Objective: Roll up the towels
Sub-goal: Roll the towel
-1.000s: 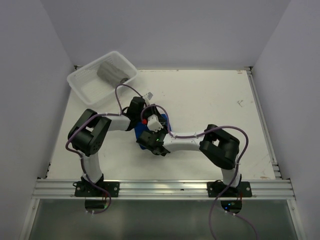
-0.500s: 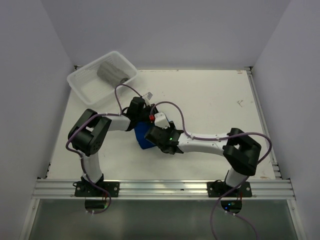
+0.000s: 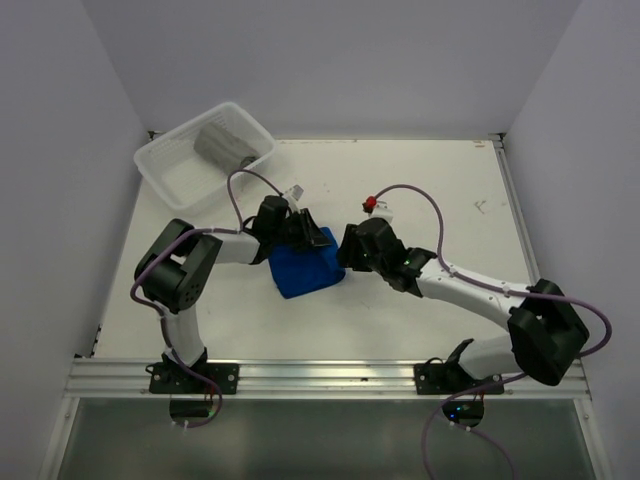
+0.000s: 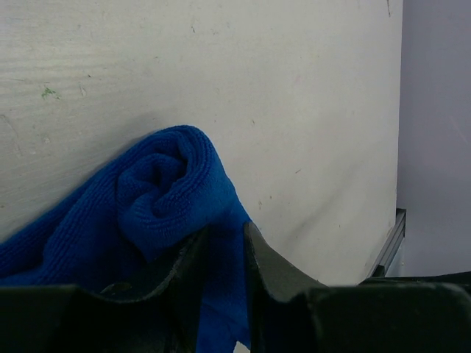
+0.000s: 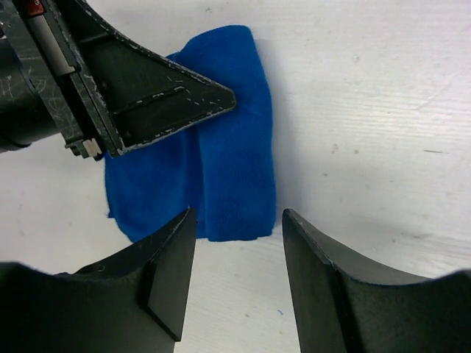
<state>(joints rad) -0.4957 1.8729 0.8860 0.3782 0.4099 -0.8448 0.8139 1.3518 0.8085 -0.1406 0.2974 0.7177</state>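
Observation:
The blue towel point(image 3: 308, 270) lies partly rolled on the table between the two arms. Its rolled end shows in the left wrist view point(image 4: 165, 195). My left gripper point(image 3: 308, 236) is at the towel's far edge and shut on a fold of it point(image 4: 224, 234). My right gripper point(image 3: 347, 250) is open and empty, just right of the towel and apart from it point(image 5: 237, 215). The towel point(image 5: 232, 169) and the left gripper's fingers point(image 5: 158, 99) lie ahead of its jaws. The grey towel point(image 3: 222, 146) lies rolled inside the white basket point(image 3: 165, 170) at the far left.
A metal rail point(image 3: 320, 378) runs along the table's near edge, at the arm bases. Purple cables loop over both arms. White walls close in the table on the left, back and right.
My right arm has swung off the blue towel to the right and stretched out, uncovering the towel. The left gripper has stayed on the towel.

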